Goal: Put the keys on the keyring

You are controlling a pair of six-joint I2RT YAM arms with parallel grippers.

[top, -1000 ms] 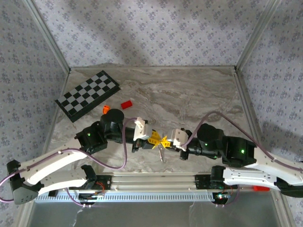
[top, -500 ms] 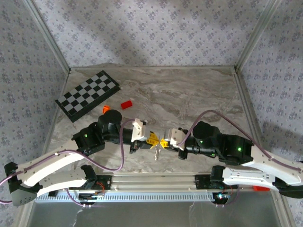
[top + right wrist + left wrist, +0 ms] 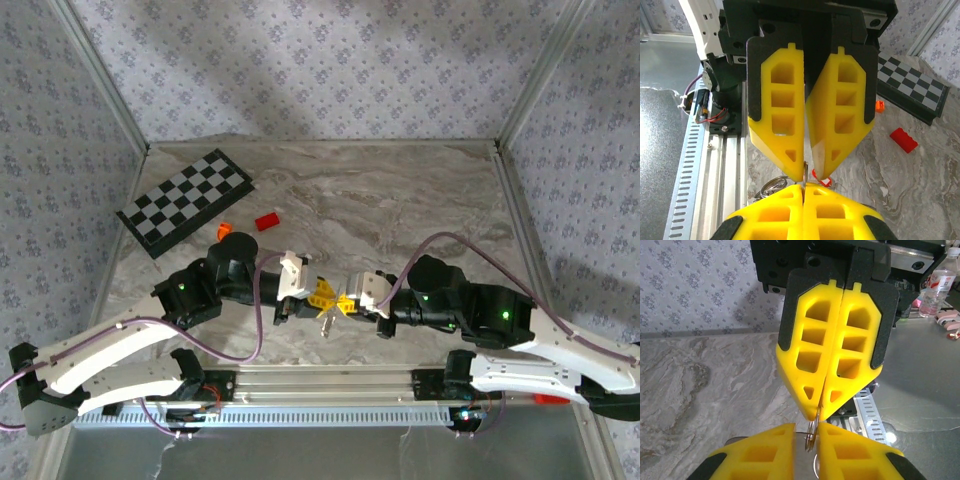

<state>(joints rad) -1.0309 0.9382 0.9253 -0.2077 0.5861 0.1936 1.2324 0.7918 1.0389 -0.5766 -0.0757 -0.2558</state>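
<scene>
Low in the centre of the overhead view, the right gripper [image 3: 346, 303], clamped tight, pinches the thin metal keyring [image 3: 811, 433]. The left gripper [image 3: 328, 297] meets it, fingers slightly parted, grip unclear. Silvery keys [image 3: 326, 323] dangle below.

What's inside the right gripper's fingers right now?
The keyring's thin metal loop pokes out from the right gripper's shut tips; the part pinched between the yellow fingers is covered.
</scene>
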